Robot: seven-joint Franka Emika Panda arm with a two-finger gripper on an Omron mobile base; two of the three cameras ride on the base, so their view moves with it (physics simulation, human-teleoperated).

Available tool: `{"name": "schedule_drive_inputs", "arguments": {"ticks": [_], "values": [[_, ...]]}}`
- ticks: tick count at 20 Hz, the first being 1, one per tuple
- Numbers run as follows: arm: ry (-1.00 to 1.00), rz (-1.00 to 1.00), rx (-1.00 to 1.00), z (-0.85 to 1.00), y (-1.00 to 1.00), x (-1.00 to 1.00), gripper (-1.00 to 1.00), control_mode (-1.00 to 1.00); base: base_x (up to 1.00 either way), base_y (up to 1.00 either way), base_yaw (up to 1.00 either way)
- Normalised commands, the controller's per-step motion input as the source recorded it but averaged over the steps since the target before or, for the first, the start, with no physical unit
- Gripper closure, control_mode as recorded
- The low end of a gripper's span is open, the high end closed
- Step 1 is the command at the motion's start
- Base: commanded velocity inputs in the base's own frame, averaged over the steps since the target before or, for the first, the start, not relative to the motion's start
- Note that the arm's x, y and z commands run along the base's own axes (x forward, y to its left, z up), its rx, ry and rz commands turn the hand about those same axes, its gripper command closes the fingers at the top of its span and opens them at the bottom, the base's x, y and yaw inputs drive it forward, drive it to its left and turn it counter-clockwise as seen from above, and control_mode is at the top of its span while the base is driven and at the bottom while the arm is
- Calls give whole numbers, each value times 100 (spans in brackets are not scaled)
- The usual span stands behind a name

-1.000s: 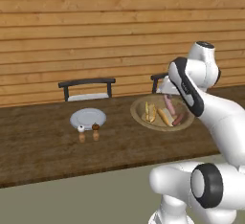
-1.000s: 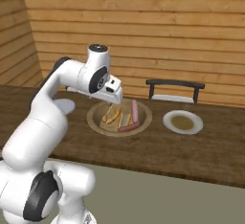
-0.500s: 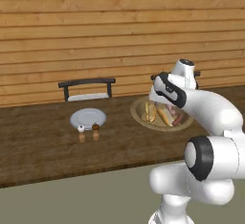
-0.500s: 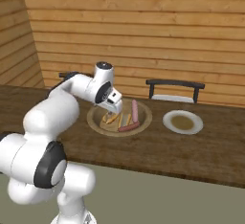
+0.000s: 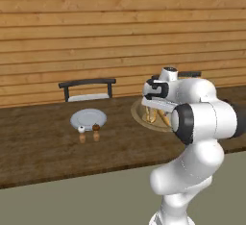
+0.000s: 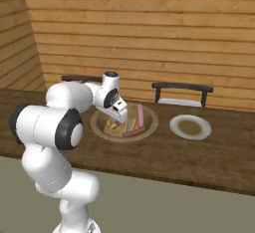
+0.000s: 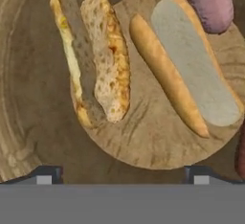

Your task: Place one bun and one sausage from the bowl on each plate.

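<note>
The tan wooden bowl (image 6: 149, 115) sits mid-counter, and its rim (image 5: 138, 115) pokes out from behind my arm. In it lie a split crusty bun (image 7: 95, 55), a smoother long bun (image 7: 191, 70) and a pink sausage (image 7: 213, 0); another sausage (image 6: 134, 132) lies by the near rim. My gripper (image 7: 122, 177) hangs open just above the buns, its fingertips (image 7: 45, 175) spread wide with nothing between them. It is also seen low over the bowl (image 6: 121, 116). One pale plate (image 5: 89, 118) lies left of the bowl, the other plate (image 6: 190, 126) to its right. The left one is bare; the right one is brownish in the middle.
Salt and pepper shakers (image 5: 89, 132) stand just in front of the left plate. Two dark chairs (image 6: 182, 93) stand behind the counter against the wooden wall. The counter's front edge (image 5: 72, 173) runs near the base.
The arm has folded forward and down, bringing the hand from above the bowl to just over the buns. Bowl, plates and shakers have not moved.
</note>
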Motion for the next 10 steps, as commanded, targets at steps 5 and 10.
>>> {"name": "schedule_drive_inputs", "arguments": {"ticks": [5,10], "values": [[3,-1,0,-54,0,47,-100,-100,0,0,0],[0,-1,0,-42,0,47,-100,-100,0,0,0]]}}
